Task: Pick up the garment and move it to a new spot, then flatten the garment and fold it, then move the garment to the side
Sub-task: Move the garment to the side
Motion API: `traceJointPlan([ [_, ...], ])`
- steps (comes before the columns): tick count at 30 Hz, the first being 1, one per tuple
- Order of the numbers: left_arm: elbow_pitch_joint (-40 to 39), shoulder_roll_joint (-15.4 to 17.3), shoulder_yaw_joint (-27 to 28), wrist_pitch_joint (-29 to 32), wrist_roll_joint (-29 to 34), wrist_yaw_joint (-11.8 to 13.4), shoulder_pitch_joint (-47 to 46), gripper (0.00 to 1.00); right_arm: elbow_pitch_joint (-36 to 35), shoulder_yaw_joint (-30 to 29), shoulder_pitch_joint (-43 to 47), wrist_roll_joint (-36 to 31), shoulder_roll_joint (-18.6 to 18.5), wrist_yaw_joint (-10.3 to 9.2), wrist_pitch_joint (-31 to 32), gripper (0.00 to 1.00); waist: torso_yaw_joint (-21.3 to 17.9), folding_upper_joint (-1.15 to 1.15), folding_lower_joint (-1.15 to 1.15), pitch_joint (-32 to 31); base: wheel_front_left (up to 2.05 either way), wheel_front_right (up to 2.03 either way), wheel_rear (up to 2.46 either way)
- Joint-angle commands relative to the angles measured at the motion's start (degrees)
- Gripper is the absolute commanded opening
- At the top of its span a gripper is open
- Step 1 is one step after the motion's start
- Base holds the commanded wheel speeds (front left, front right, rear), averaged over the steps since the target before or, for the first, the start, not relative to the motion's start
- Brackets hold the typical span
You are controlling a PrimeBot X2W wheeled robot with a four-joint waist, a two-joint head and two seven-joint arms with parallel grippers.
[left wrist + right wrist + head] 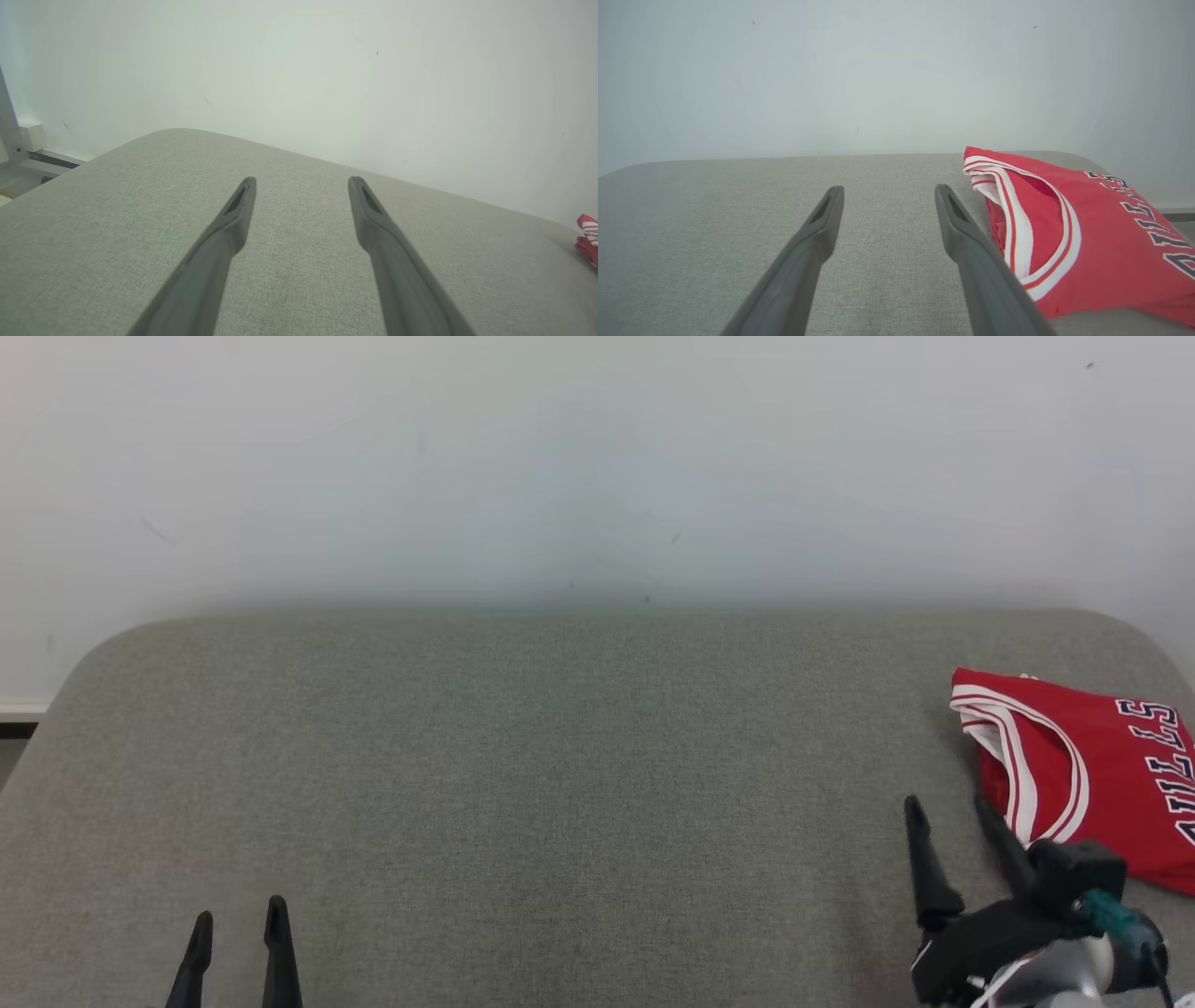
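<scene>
The garment (1092,775) is a red jersey with white and dark trim and dark lettering, folded at the far right of the grey padded table (523,756). In the right wrist view the garment (1087,233) lies just right of my fingers. My right gripper (952,807) is open and empty, just left of the jersey's near corner. My left gripper (238,919) is open at the lower left with nothing between its fingers. The left wrist view shows the open left gripper (301,184) over bare fabric, and a sliver of the garment (587,235) at the right edge.
A plain pale wall (597,467) rises right behind the table. The table's rounded corners (121,644) fall away at the far left and far right. A pale metal frame (18,144) stands beyond the table's left edge.
</scene>
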Motion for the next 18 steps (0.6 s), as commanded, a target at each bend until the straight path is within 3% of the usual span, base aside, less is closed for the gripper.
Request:
traceJointPlan([
  [1,-0.53,-0.12,0.61,-0.16,0.55,-0.14,1.01,1.00,-1.66,0.42,2.28,-0.17,0.62,0.04,-0.57,1.00,0.64,0.01,0.02,-1.83,0.00,0.00,0.00],
  [9,-0.99,0.03,0.09,-0.16,4.33,-0.73,3.30,1.00,-5.61,2.09,8.99,-0.24,3.41,0.04,-3.28,1.00,1.29,0.01,0.02,-2.49,0.00,0.00,0.00],
  [18,0.86,-0.57,-0.44,-0.17,6.35,-0.92,5.20,1.00,-4.30,-0.25,11.16,-1.63,4.22,0.04,-4.25,1.00,0.36,0.01,0.02,-2.80,0.00,0.00,0.00],
])
